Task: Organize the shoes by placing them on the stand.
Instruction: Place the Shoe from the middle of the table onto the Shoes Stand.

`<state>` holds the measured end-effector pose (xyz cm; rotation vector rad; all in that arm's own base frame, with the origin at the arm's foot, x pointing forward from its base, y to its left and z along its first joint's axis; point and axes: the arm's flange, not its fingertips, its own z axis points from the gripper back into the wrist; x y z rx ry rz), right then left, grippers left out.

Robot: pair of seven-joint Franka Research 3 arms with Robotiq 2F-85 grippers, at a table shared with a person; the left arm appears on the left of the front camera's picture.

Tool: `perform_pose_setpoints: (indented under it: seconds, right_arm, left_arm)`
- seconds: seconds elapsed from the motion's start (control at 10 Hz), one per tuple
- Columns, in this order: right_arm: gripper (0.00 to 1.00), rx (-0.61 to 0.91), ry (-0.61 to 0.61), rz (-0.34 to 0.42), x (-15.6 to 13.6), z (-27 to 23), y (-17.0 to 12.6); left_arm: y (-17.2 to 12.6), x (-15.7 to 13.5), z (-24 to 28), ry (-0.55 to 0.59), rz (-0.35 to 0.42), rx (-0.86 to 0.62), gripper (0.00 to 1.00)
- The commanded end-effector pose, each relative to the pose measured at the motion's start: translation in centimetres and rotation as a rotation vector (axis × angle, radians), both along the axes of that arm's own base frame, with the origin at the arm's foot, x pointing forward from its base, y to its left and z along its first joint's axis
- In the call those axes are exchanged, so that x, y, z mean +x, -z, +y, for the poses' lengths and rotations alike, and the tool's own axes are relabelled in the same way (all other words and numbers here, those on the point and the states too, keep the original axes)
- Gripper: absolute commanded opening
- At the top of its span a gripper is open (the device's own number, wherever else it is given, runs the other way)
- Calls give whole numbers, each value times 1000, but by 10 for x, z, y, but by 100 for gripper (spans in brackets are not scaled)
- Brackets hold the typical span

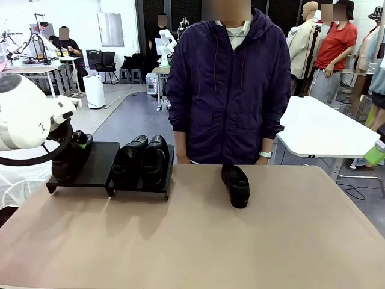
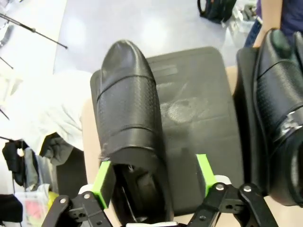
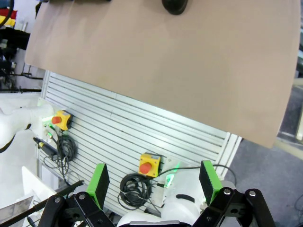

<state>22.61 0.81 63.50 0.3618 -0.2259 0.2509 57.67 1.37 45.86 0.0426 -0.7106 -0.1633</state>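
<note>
The beige desk (image 1: 252,241) bears the stand (image 1: 101,158): two shoes (image 1: 143,158) sit on its right platform and one shoe (image 2: 125,109) on its left, between the spread jaws of the left gripper (image 2: 154,175). A fourth shoe (image 1: 236,185) lies on the desk before the person (image 1: 225,90). The right gripper (image 3: 154,182) is spread and empty. A grey floor (image 1: 129,114) stretches behind.

shoes: glossy black leather loafers (image 1: 144,158), fine dotted weave across the vamp | stand: matte-black rectangular platforms (image 1: 102,160) | plain beige surface (image 1: 252,241) | left end effector (image 2: 154,176): black, bright green pads (image 2: 204,171) | person's zip jacket (image 1: 225,90): dark purple
</note>
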Motion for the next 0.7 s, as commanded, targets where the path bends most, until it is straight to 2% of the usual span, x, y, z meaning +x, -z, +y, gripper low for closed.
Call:
perform_pose_setpoints:
  seconds: [0.0, 0.2, 0.3, 0.5, 0.6]
  right_arm:
    - [100, 17, -27, -6, 0, 0, -1]
    - [100, 17, -27, -6, 0, 0, -1]
    - [100, 17, -27, -6, 0, 0, -1]
    - [100, 17, -27, -6, 0, 0, -1]
    - [100, 17, -27, -6, 0, 0, -1]
  left_arm:
    - [-43, -39, -4, 92, 34, -98, 100]
    - [-94, -82, 6, 136, 144, -82, 100]
    - [-115, -104, 12, 212, 223, -92, 100]
    - [-142, -152, 28, 271, 460, -110, 100]
    - [-148, -178, 31, 304, 507, -159, 100]
